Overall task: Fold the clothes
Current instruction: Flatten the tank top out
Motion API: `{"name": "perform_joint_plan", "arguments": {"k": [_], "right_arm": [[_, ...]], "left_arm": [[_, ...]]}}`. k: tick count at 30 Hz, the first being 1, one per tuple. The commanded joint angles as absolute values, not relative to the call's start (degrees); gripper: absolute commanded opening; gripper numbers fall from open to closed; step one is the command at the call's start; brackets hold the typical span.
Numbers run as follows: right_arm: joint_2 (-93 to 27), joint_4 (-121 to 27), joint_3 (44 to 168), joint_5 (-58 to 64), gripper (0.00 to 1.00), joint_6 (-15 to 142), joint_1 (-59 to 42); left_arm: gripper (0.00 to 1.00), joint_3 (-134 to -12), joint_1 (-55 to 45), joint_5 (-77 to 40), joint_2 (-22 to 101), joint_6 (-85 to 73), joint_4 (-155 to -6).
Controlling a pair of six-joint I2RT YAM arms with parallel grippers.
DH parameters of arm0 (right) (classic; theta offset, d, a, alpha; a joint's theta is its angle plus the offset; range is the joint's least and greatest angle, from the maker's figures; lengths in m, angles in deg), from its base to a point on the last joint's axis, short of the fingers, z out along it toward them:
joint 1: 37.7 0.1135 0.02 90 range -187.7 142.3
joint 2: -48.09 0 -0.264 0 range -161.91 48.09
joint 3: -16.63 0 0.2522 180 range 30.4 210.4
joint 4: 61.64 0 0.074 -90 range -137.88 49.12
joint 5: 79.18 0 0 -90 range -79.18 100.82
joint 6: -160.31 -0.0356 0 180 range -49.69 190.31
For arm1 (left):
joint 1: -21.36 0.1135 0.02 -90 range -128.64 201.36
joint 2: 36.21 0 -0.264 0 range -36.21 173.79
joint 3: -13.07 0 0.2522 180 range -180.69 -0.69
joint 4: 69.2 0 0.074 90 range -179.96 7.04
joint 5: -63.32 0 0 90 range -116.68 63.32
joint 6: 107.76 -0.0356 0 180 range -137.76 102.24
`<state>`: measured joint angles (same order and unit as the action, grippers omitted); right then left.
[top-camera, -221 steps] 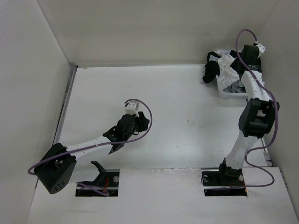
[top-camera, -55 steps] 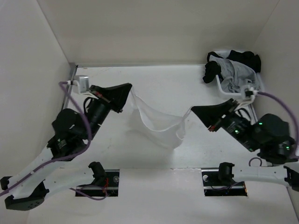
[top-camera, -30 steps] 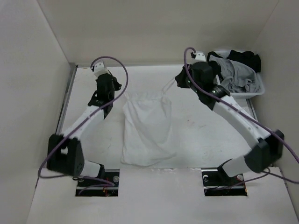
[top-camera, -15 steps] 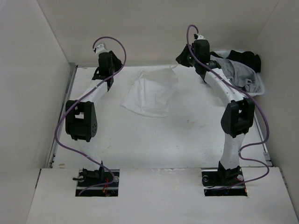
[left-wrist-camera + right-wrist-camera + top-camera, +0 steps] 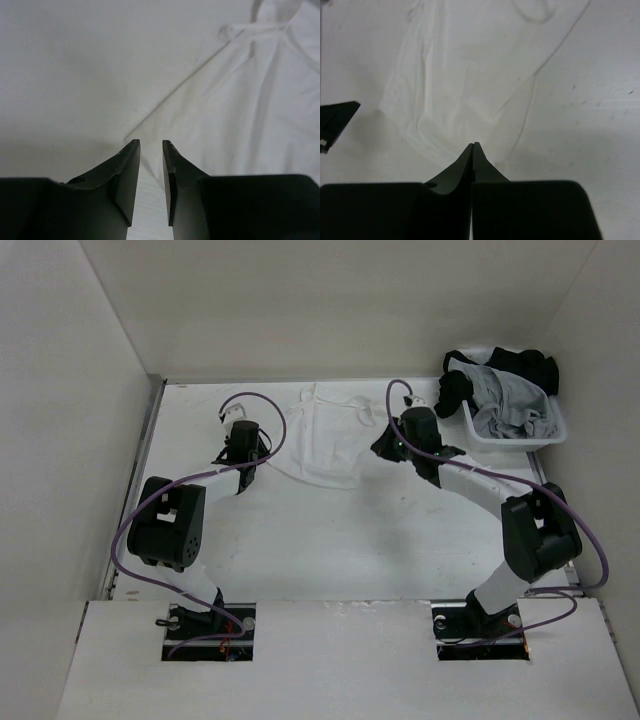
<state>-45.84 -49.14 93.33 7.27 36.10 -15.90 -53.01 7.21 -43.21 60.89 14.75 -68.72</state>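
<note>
The clothes, a thin white sleeveless top (image 5: 325, 435), lie spread on the table at the far middle, with the narrow straps (image 5: 335, 395) toward the back wall. My left gripper (image 5: 258, 452) sits low at the top's near left corner. In the left wrist view it (image 5: 150, 145) stands open, and the fabric's edge (image 5: 175, 95) runs in toward the gap between the fingers. My right gripper (image 5: 380, 448) is at the near right corner. Its jaws (image 5: 473, 145) are shut with nothing showing between them, the tips just over the hem of the top (image 5: 465, 75).
A white basket (image 5: 548, 432) at the back right holds a grey garment (image 5: 505, 400) and black garments (image 5: 520, 362). White walls close in the table on the left, back and right. My left gripper's finger (image 5: 335, 122) shows at the left of the right wrist view.
Both arms have drawn back from the far edge toward the top's near corners. The top has settled flat. The left gripper opened and let go; the right opened briefly and shut again.
</note>
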Motion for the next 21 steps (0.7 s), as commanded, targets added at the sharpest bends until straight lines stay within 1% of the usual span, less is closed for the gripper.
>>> {"name": "perform_joint_plan", "arguments": {"k": [1,3,6,8,13,18,21], "right_arm": [[-41.0,-58.9,87.8,7.7,0.03,34.4,-11.7],[-38.8,-60.5,84.2,8.2,0.1,34.2,-10.6],[-36.1,-62.2,79.7,7.8,0.19,34.1,-9.7],[-35.4,-62.9,77.9,7.6,0.23,34.0,-9.6],[-36.0,-65.2,75.1,6.8,0.26,33.1,-9.6],[-37.7,-66.2,74.7,7.0,0.33,32.7,-9.6],[-39.9,-67.6,74.3,7.0,0.36,31.6,-10.1]], "left_arm": [[0.28,-51.0,7.0,-44.6,60.0,12.7,-64.0],[0.34,-51.5,7.0,-43.8,61.1,12.7,-63.9],[0.37,-52.5,7.6,-42.5,62.7,13.3,-64.2],[0.39,-52.7,7.7,-42.2,63.5,13.4,-63.9],[0.39,-54.4,7.8,-40.2,66.4,13.4,-64.3],[0.39,-55.2,7.5,-39.5,67.5,13.4,-64.3],[0.35,-55.7,7.8,-39.2,68.4,13.6,-64.3]]}}
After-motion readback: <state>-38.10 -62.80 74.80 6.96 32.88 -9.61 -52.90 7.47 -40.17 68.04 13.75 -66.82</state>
